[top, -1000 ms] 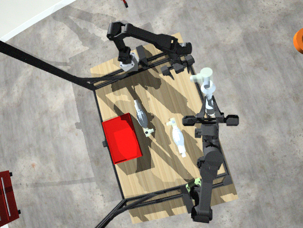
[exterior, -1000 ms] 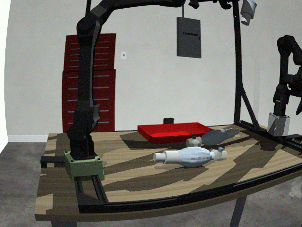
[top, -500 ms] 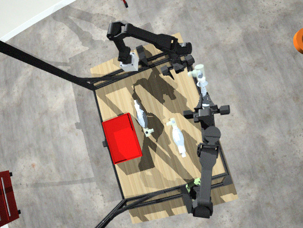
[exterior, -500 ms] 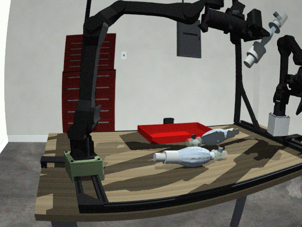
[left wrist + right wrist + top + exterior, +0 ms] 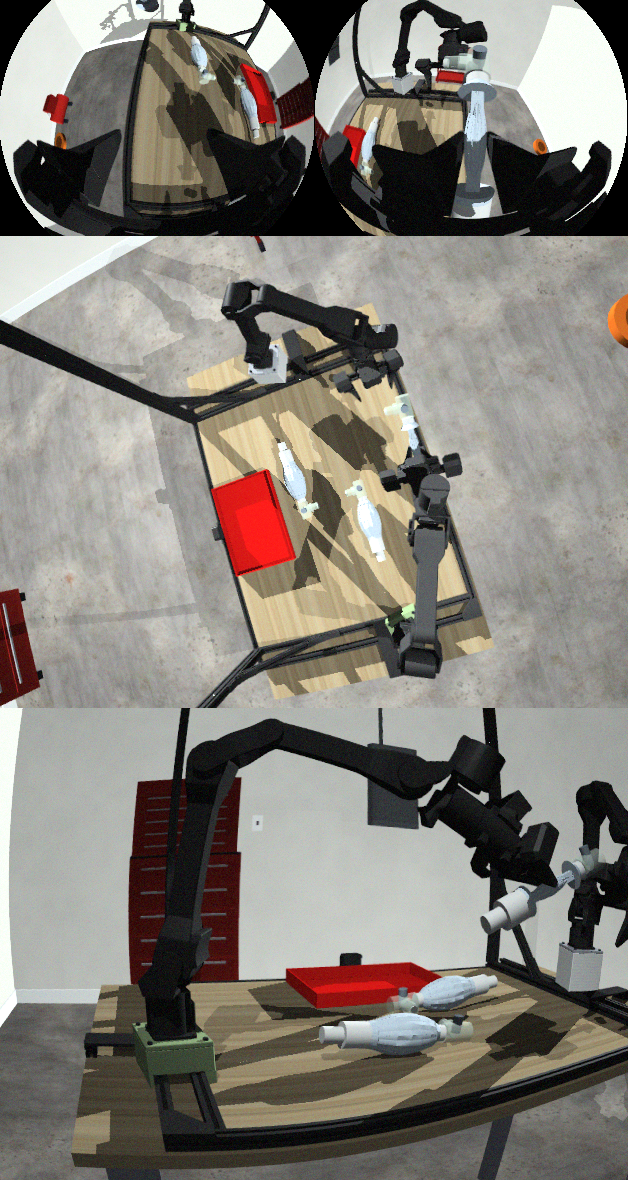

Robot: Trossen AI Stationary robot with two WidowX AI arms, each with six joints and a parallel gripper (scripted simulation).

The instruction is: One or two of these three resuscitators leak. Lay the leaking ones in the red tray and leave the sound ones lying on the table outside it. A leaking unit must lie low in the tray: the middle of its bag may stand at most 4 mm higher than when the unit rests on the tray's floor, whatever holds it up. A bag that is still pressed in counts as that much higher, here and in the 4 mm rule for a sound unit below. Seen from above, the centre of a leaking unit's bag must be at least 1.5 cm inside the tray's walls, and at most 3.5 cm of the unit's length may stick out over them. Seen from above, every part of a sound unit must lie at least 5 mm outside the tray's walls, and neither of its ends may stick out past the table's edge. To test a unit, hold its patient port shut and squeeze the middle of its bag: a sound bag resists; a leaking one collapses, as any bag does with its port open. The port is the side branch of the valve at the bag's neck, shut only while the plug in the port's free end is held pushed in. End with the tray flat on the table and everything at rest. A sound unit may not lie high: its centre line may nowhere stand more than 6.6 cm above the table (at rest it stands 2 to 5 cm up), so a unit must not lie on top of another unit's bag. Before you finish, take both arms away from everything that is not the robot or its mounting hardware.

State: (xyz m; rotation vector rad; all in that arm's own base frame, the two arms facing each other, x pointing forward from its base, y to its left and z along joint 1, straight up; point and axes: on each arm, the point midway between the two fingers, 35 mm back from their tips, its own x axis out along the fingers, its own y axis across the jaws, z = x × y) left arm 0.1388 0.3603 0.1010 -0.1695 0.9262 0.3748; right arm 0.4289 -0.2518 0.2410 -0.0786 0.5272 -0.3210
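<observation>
My right gripper (image 5: pixel 415 451) (image 5: pixel 475 135) is shut on the bag of one resuscitator (image 5: pixel 412 431) (image 5: pixel 513 904) (image 5: pixel 475 112), held high above the table's long edge. Its bag is pinched narrow; its valve points toward my left arm. My left gripper (image 5: pixel 374 387) (image 5: pixel 165 133) is open and empty, near that valve in the top view. A second resuscitator (image 5: pixel 293 480) (image 5: pixel 449 992) (image 5: pixel 248 106) (image 5: pixel 370 139) lies on the table beside the red tray (image 5: pixel 258 532) (image 5: pixel 345 999) (image 5: pixel 262 95) (image 5: pixel 354 134). A third resuscitator (image 5: pixel 369 521) (image 5: pixel 406 1032) (image 5: pixel 198 54) lies mid-table, its valve toward the left arm's side. The tray is empty.
The tray stands flat at one long table edge. Black frame rails run around the table (image 5: pixel 324 601) (image 5: pixel 284 1078), with upright posts at two corners. The left arm stands on a white base (image 5: pixel 269 368) (image 5: pixel 579 966), the right arm on a green base (image 5: pixel 175 1058).
</observation>
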